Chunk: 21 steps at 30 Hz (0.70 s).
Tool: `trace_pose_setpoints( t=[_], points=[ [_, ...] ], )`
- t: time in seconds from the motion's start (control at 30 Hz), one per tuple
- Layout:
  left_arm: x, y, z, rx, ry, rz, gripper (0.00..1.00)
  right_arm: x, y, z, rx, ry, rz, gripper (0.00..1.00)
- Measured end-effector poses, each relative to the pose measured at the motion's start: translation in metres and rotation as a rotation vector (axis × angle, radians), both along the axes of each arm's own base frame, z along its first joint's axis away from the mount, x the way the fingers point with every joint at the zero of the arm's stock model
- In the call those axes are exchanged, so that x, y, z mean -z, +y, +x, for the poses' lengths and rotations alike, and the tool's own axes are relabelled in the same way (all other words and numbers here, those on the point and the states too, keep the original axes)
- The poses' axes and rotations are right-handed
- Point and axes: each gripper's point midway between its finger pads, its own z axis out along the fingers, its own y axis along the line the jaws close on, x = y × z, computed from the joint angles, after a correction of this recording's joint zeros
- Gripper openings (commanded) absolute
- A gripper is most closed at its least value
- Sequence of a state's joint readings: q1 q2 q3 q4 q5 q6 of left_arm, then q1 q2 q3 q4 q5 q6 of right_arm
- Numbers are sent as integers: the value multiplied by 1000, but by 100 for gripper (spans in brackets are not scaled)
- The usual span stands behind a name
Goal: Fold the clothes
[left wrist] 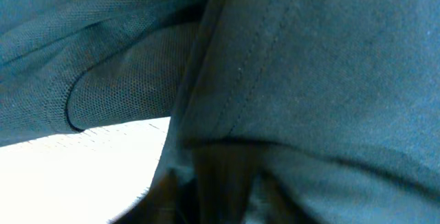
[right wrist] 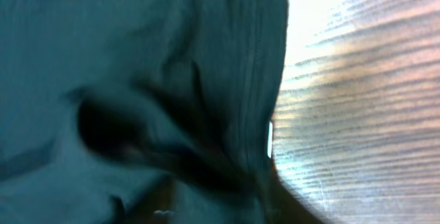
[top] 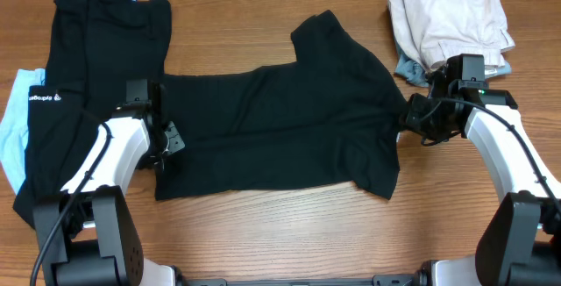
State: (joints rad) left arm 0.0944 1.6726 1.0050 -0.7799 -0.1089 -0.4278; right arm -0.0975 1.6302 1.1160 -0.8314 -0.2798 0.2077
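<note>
Overhead: the black T-shirt (top: 280,132) lies spread across the middle of the table (top: 254,233), its length running left to right, probably laid out flat so the fold can start from a smooth sheet. The left gripper (top: 166,141) sits at its left edge and the right gripper (top: 412,119) at its right edge, opposite ends, which suits keeping the cloth taut. From above, neither set of jaws can be read as clenched or released. The logo garment (top: 88,67) rests on a light blue one (top: 10,132) at far left. A beige garment (top: 451,10) lies over a grey-blue one (top: 408,68) at the far right, both piles clear of the working area.

Left wrist: dark stitched fabric fills the lens, and the fingers are blurred, so the grip cannot be told.

Right wrist: the shirt's edge drapes beside bare wood, and the jaws are likewise unreadable.
</note>
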Motion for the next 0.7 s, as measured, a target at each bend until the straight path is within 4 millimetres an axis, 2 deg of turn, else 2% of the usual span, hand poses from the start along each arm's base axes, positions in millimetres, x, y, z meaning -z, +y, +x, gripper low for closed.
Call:
trace_pose_setpoints(
  t=[0.1,0.17,0.23,0.37,0.47,0.53,0.7],
  points=[
    [0,0,0,-7,1,2,73,2,1,-6,-1,27,3,74],
    [0,0,-3,-9,11,2,78,4,2,-18,1,76,8,81],
    [1,-1,-10,-3,40,-5,83,7,3,-31,1,136,13,82],
    [2,-7,-26,15,106,-43,83,9,5,-59,10,254,26,84],
    [2,-13,-36,18,148,-78,78,15,7,-68,17,285,36,80],
    [2,-16,-40,24,163,-95,68,25,9,-75,22,303,46,76],
    [2,-21,-42,37,169,-125,46,51,15,-96,50,352,74,57]
  ],
)
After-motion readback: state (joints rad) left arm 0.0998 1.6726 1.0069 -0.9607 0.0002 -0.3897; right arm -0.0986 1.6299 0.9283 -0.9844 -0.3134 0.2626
